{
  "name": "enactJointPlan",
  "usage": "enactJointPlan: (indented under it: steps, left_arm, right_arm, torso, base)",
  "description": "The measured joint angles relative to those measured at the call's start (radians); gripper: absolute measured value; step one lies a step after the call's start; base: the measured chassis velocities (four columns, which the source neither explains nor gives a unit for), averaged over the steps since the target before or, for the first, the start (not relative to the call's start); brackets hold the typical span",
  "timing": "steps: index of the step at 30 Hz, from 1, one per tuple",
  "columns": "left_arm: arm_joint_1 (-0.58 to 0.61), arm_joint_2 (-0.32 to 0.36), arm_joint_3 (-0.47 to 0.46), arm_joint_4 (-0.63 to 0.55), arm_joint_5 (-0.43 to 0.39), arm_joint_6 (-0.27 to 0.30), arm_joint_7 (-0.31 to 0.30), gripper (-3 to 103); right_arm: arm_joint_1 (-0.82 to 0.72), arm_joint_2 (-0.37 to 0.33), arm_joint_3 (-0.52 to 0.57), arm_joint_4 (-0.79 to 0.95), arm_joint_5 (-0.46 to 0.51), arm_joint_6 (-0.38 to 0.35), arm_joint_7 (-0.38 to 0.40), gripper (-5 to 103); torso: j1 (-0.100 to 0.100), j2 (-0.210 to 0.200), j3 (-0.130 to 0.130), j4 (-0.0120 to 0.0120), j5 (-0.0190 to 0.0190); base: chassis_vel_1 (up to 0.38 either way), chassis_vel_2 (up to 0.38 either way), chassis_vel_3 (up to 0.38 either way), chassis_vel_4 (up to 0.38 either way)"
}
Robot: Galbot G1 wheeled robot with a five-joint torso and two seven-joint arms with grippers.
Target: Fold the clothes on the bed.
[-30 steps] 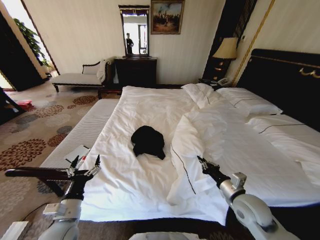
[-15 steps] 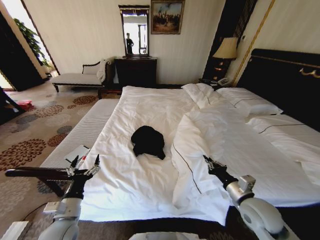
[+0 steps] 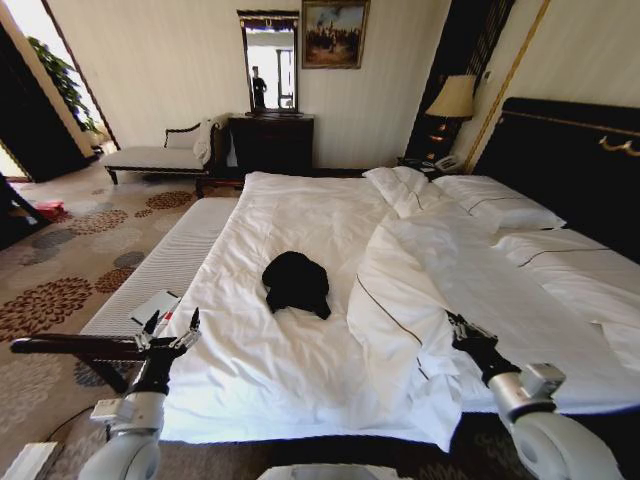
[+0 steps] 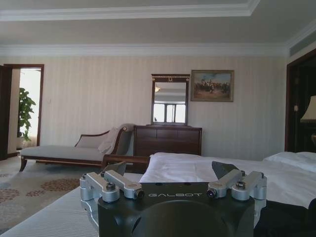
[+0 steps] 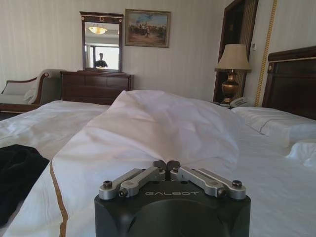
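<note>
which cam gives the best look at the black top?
Head view: the whole black top lies bunched mid-bed on the white duvet. Right wrist view catches just one dark edge. In the left wrist view I can't pick it out.

clothes mid-bed, a gripper at each near corner

the clothes point(image 3: 296, 282) lie bunched on the bed point(image 3: 300, 215), left of the turned-back duvet fold point(image 3: 400, 300). pillows point(image 3: 495, 205) sit at the right against the headboard point(image 3: 570, 160). the left gripper point(image 3: 168, 332) hangs off the bed's near left edge; the right gripper point(image 3: 462, 328) is over the duvet fold. a chaise point(image 3: 160, 155) and dresser point(image 3: 272, 142) stand by the wall behind.
</note>
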Motion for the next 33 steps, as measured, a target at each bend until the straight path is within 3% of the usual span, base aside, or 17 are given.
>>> enactJointPlan:
  steps: [15, 33]
  left_arm:
    - [-0.068, 0.032, 0.022, 0.028, -0.008, 0.017, -0.011, 100]
    - [-0.077, 0.045, 0.007, 0.052, -0.033, 0.017, -0.019, 99]
  right_arm:
    - [-0.100, -0.056, 0.312, -0.063, 0.092, 0.010, 0.012, 0]
    - [-0.189, -0.065, 0.433, -0.361, 0.046, 0.117, 0.021, 0]
  torso:
    - [0.000, 0.000, 0.000, -0.0001, 0.0000]
    - [0.000, 0.000, 0.000, 0.0000, 0.0002]
  base:
    - [0.000, 0.000, 0.000, 0.000]
    - [0.000, 0.000, 0.000, 0.000]
